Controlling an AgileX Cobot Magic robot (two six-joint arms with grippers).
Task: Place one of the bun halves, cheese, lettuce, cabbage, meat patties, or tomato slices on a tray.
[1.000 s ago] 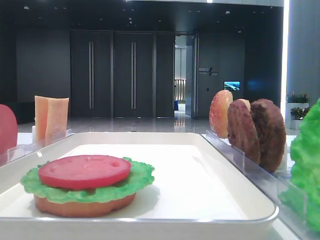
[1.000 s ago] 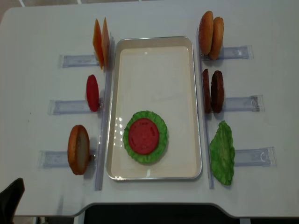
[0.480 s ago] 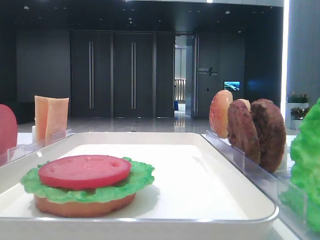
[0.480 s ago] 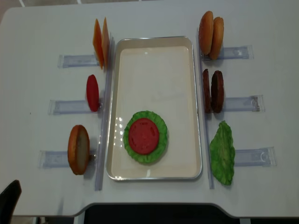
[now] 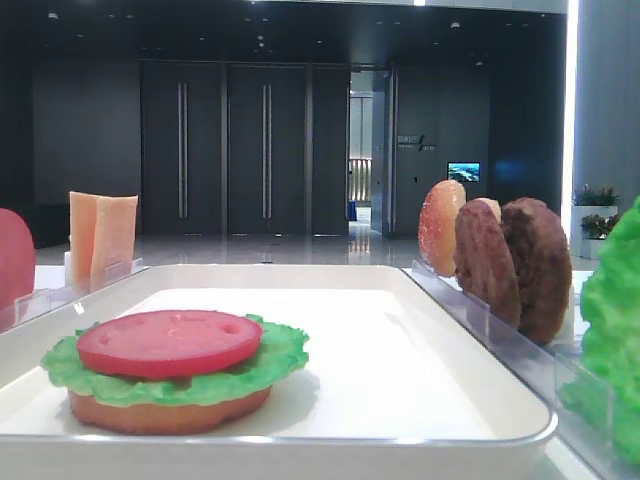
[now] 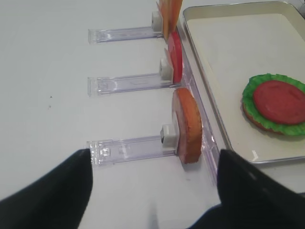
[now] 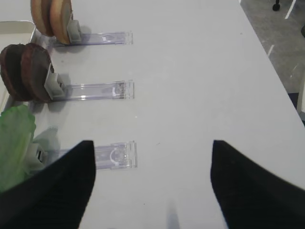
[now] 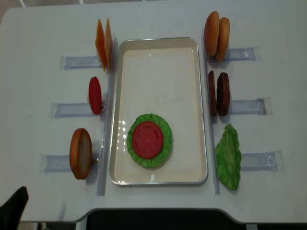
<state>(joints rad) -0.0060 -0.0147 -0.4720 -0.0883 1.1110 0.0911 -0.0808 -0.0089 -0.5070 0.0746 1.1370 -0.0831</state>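
Tray (image 8: 158, 43) untouched; left claw (image 6: 152, 191) and right claw (image 7: 152, 186) gape, holding nothing.

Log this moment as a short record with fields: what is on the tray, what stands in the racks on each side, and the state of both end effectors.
tray: holds one stack, bun half at the bottom, lettuce on it, tomato slice on top
left racks: cheese, one tomato slice, one bun half, all on edge
right racks: two bun halves, two meat patties, one lettuce leaf
left end effector: open, empty, back from the near bun rack
right end effector: open, empty, above bare table by the lettuce rack
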